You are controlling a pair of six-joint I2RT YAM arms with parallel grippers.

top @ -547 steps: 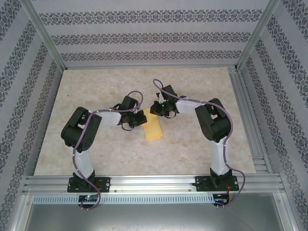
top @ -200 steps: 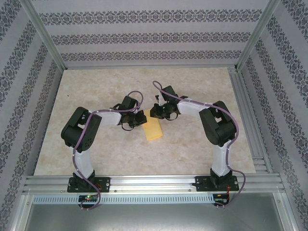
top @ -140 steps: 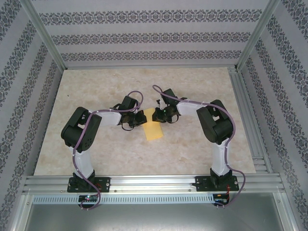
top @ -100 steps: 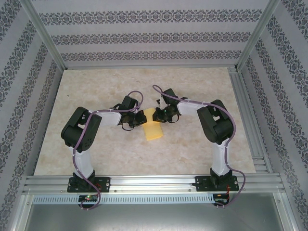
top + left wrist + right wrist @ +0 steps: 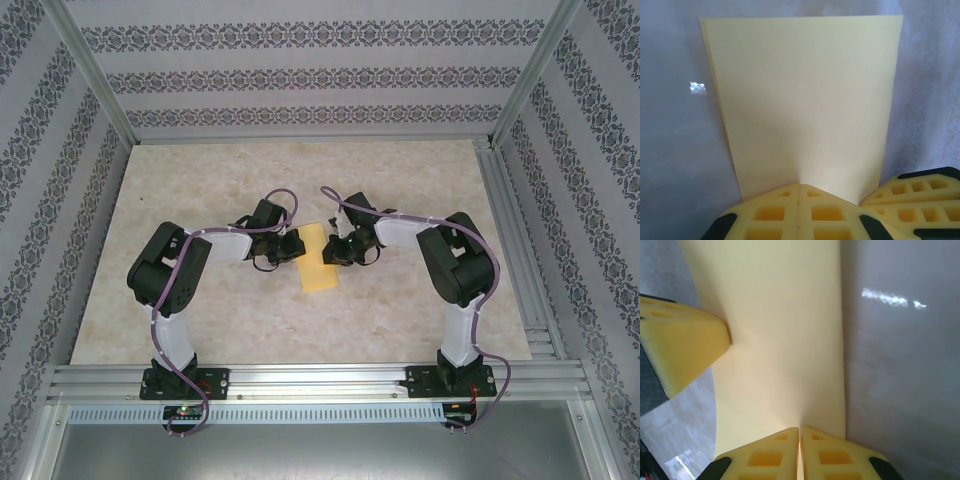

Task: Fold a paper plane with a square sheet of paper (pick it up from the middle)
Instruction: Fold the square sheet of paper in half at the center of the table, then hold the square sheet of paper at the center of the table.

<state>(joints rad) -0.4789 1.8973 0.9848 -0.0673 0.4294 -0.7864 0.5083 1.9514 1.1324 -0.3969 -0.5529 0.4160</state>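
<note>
The folded yellow sheet of paper (image 5: 318, 265) lies flat on the counter (image 5: 200, 180) between my two arms, as a narrow rectangle. My left gripper (image 5: 799, 187) is clenched, fingers pressed together, its tip touching the sheet at its left side. My right gripper (image 5: 800, 430) is slightly open, its tip on the sheet's right side, near the left one. I cannot tell whether either tip pinches the paper or merely presses on it.

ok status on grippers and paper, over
Left gripper shut, tip on edge of the yellow paper. Right gripper slightly open, tip on it too. Paper flat on table, nothing in the way.
</note>
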